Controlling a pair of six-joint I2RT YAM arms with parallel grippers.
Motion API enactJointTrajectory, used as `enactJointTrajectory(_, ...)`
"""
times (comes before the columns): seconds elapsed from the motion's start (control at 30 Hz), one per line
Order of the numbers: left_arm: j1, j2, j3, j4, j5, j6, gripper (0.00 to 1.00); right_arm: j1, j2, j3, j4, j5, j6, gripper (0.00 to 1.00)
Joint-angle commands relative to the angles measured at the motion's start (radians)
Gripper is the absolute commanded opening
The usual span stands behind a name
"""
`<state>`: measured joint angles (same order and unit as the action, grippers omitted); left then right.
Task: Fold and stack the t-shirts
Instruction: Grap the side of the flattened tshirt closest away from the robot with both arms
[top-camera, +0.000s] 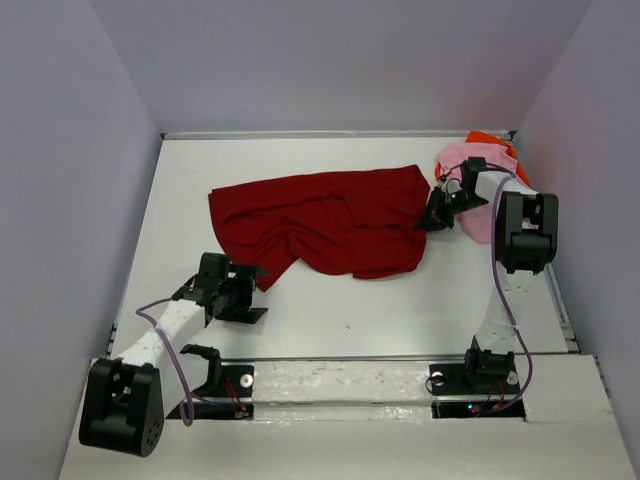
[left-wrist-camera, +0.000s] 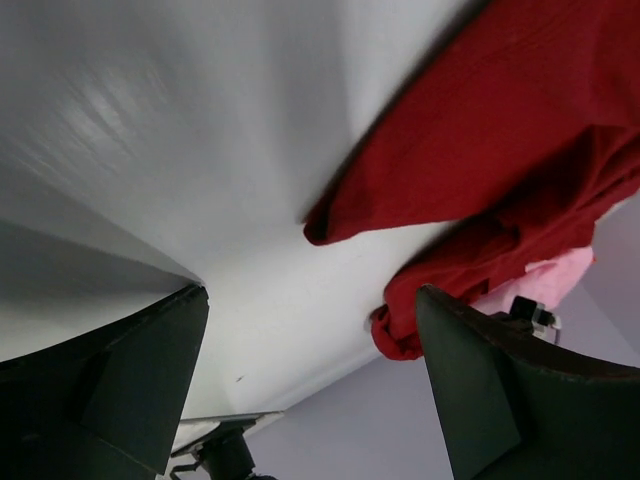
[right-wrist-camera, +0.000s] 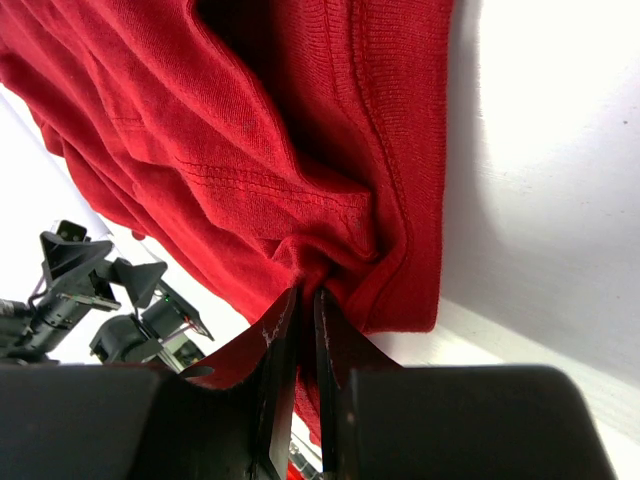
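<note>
One dark red t-shirt (top-camera: 330, 215) edge is pinched in the right gripper (right-wrist-camera: 305, 300); the splayed left gripper (top-camera: 254, 292) should grab its near corner.

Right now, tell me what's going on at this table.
The right hand is pinched shut on the right edge of the dark red t-shirt, which lies rumpled and unfolded. The left hand is open and empty, just short of the shirt's near-left corner. The pink t-shirt and orange t-shirt sit heaped in the far right corner.
</note>
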<state>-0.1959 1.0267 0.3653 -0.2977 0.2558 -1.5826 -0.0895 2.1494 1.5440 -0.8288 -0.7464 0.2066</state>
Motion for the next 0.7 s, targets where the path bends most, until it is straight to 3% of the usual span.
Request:
enactJointTrajectory(0.0,0.003,-0.109,-0.092,0.169,-0.044,-0.059,0.99,0.002,-0.005,0.031,0.019,-0.028,0.001,0.17)
enactJointTrajectory(0.2,0.007,-0.188,-0.14,0.16,-0.105,-0.099,0.99,0.002,-0.006,0.031,0.019,-0.034,0.001,0.17)
enactJointTrajectory(0.6,0.018,0.045,-0.083,0.29,-0.133,-0.028,0.98,0.002,-0.008,0.03,0.019,-0.041,0.002,0.17)
enactJointTrajectory(0.67,0.019,0.087,-0.068,0.292,-0.13,-0.01,0.85,0.002,-0.006,0.033,0.017,-0.039,0.002,0.17)
